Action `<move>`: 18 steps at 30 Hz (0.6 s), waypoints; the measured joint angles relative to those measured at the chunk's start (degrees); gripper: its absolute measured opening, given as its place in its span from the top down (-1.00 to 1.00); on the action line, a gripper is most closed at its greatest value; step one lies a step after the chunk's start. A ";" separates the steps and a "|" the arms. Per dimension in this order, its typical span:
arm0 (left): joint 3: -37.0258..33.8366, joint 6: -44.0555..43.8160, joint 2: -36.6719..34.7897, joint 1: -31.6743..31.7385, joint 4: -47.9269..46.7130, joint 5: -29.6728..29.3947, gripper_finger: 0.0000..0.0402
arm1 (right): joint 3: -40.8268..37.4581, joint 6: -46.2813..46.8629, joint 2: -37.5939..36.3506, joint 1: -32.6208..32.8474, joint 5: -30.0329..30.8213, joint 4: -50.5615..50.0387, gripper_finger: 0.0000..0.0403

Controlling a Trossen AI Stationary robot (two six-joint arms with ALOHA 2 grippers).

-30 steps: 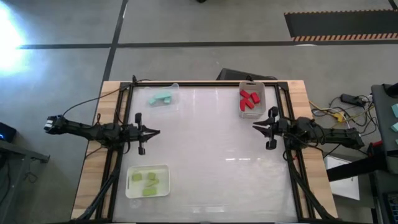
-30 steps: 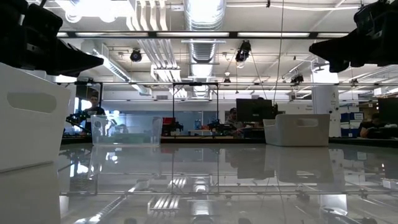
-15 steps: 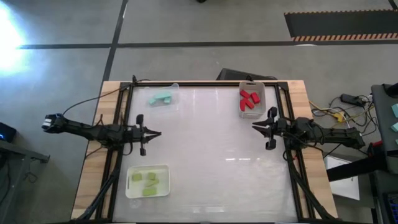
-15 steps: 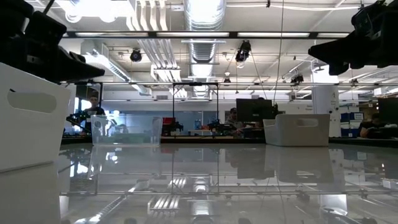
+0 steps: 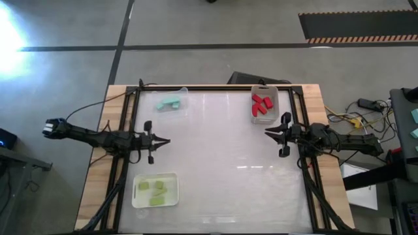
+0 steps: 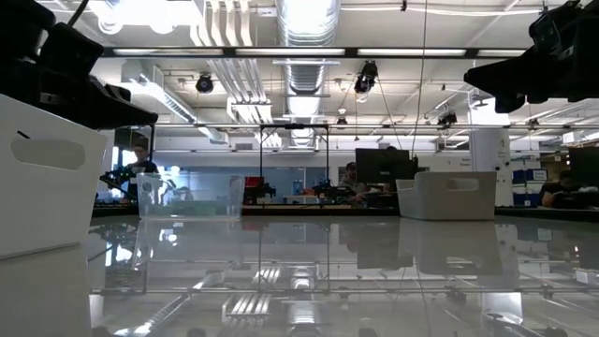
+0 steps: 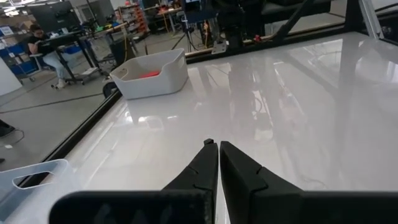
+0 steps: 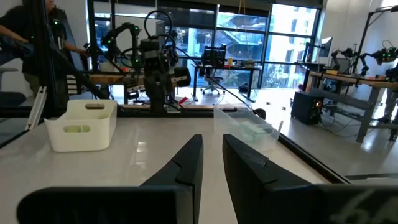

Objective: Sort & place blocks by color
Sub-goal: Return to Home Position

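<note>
The blocks lie sorted in three trays. Teal blocks [image 5: 170, 102] are in a clear tray [image 5: 185, 92] at the far left. Red blocks [image 5: 262, 104] are in a white tray [image 5: 274, 91] at the far right. Yellow-green blocks [image 5: 157, 190] are in a white tray [image 5: 137, 202] at the near left. My left gripper [image 5: 167, 140] hangs shut above the table's left side, between the two left trays. My right gripper [image 5: 267, 134] hangs shut above the right side, just nearer than the red tray. Both point toward the table's middle and hold nothing.
The glossy white tabletop [image 5: 222, 163] lies bare between the two grippers and toward the near right. A black frame [image 5: 307, 183] runs along the table's sides. Beyond the table stand other benches, robots and seated people [image 7: 43, 43].
My left gripper has tipped a little downward and sunk slightly toward the table, still shut. My right gripper has kept still. No block or tray has moved.
</note>
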 joint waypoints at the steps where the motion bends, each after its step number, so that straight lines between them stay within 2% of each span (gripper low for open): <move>1: 0.00 -0.01 0.20 0.00 0.00 0.00 1.00 | 0.00 0.00 0.00 0.00 0.00 0.00 0.74; 18: 0.00 -0.02 3.06 0.00 -0.01 0.01 1.00 | -0.04 0.00 0.00 -0.01 0.01 0.00 0.74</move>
